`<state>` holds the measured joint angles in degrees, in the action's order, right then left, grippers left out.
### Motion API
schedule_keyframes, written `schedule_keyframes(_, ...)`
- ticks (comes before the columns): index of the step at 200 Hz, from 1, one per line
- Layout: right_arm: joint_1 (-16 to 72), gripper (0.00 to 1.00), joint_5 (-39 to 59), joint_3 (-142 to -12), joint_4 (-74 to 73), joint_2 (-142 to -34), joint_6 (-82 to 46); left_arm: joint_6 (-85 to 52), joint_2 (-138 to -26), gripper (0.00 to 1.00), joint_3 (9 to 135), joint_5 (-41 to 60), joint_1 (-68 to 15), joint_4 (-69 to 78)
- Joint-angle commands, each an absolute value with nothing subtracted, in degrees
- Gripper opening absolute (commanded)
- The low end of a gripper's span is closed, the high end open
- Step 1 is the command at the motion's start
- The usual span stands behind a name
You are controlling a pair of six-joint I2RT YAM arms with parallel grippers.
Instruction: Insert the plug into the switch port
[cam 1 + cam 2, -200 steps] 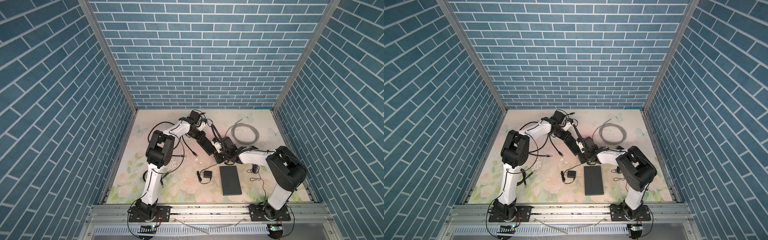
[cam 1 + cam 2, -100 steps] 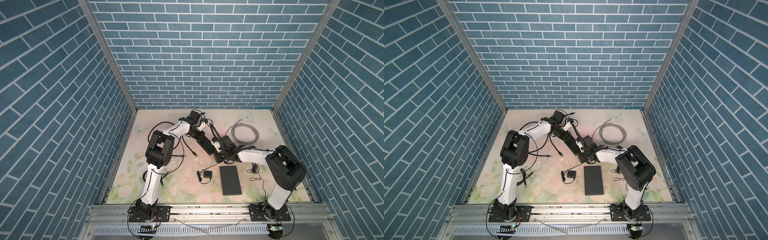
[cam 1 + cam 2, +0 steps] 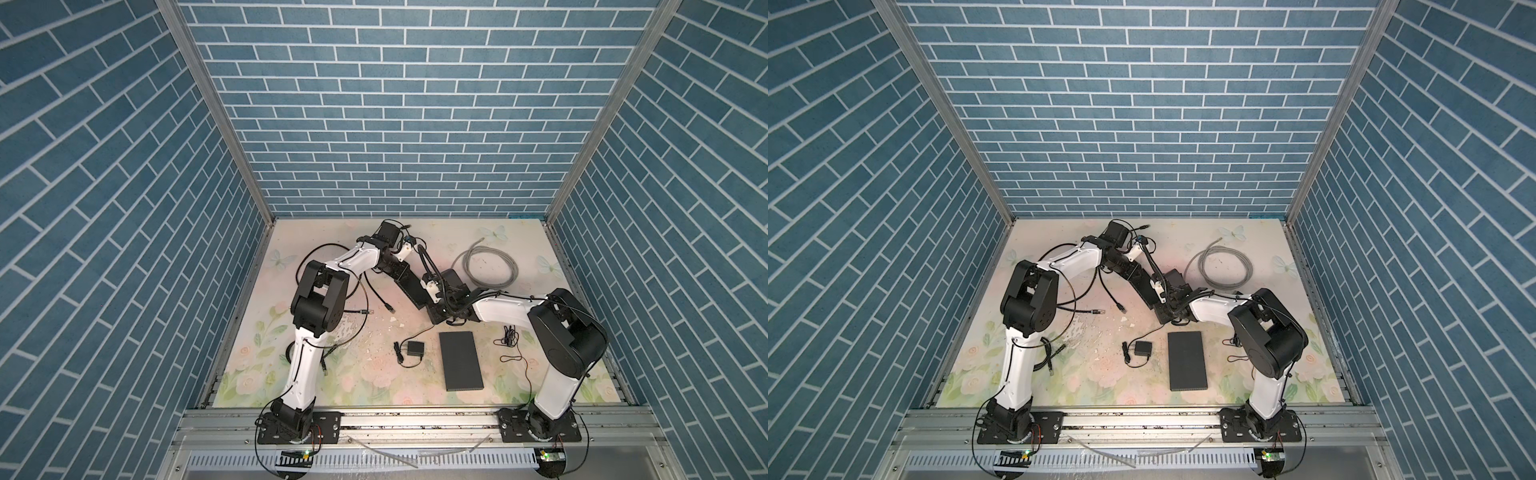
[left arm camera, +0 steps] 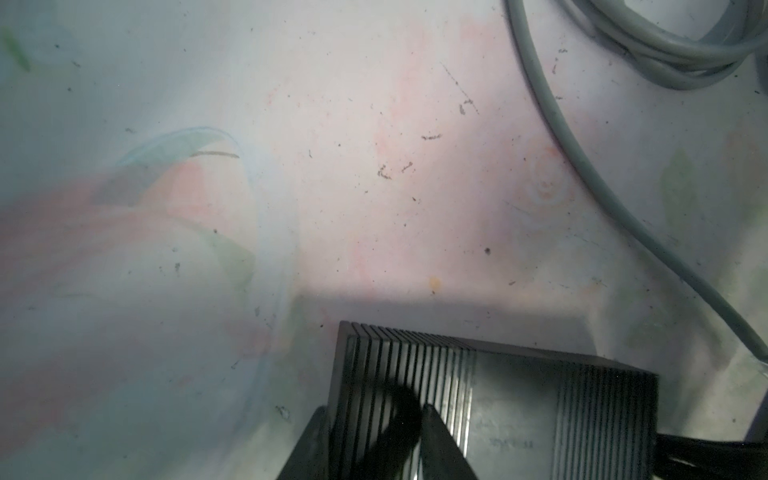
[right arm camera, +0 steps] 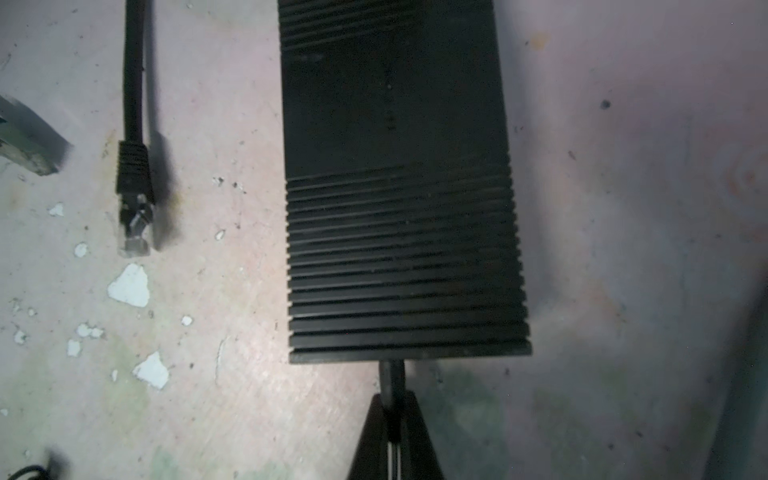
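On floral worktop [image 3: 440, 232], ribbed black box [image 5: 399, 208] is laid flat near centre, between both arms. At one end, right gripper [image 5: 392, 399] is set, jaws closed on thin black plug [image 5: 391, 374]; plug tip is met against end face, depth not discernible. Over a ribbed corner, left gripper [image 4: 372, 411] is poised, jaws parted, blurred dark shape between; grip cannot be told. Beside box, loose cable connector [image 5: 133, 199] is laid, untouched.
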<state>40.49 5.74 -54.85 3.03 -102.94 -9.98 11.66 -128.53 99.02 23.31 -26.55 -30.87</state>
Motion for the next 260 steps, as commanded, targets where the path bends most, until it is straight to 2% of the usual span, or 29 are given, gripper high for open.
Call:
schedule_keyframes(1,40.26,0.02,2.95,-61.04,-17.10,-106.78,-7.86,11.69,-135.41,0.35,93.16,34.82,-34.27,-48.01)
schedule_keyframes(161,39.53,0.04,2.20,-63.86,-21.25,-109.79,-9.67,11.60,-133.67,0.33,89.08,36.21,-36.65,-47.46)
schedule_keyframes(198,39.47,0.10,1.86,-60.26,-20.73,-107.01,-10.61,7.94,-133.17,0.35,90.00,28.24,-34.37,-45.90)
schedule_keyframes(240,39.47,0.20,2.98,-53.03,-17.87,-102.83,-11.77,2.26,-132.87,0.48,95.81,11.16,-30.66,-44.21)
schedule_keyframes(260,39.48,0.27,3.07,-49.20,-16.06,-99.91,-12.30,1.46,-133.71,0.54,100.58,9.16,-29.26,-46.06)
